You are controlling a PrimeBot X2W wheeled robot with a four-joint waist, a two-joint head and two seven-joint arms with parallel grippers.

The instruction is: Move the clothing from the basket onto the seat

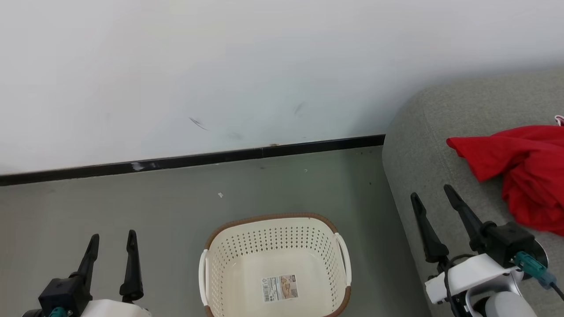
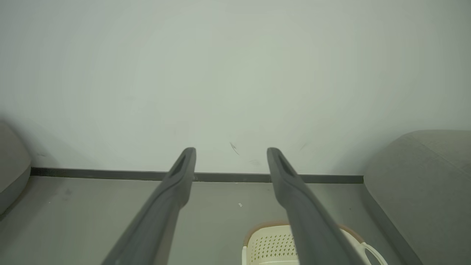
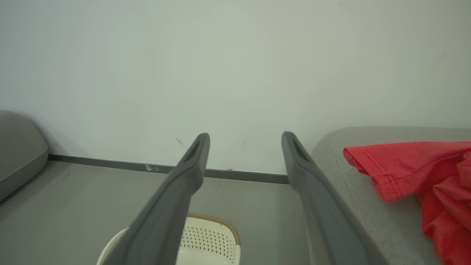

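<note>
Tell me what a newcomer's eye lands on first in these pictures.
The bright red clothing grabs the eye first, heaped on the grey sofa at the right of the head view. Next comes the cream basket on the floor at bottom centre, its bottom bare but for a label. The left gripper and right gripper stand open on either side of it, holding nothing.

I'm seeing the basket (image 1: 273,240) showing smooth cream plastic, perforated and slightly shiny, with the rim looking like brown weave. The label (image 1: 280,288) inside is looking like printed paper. The clothing (image 1: 528,176) is reading as soft matt red cloth with a stitched hem. The seat (image 1: 418,149) is wearing coarse grey woven fabric. My fingers (image 2: 176,184) are looking dark, matt and smooth. The floor (image 1: 110,207) is showing smooth grey with a faint sheen.
</note>
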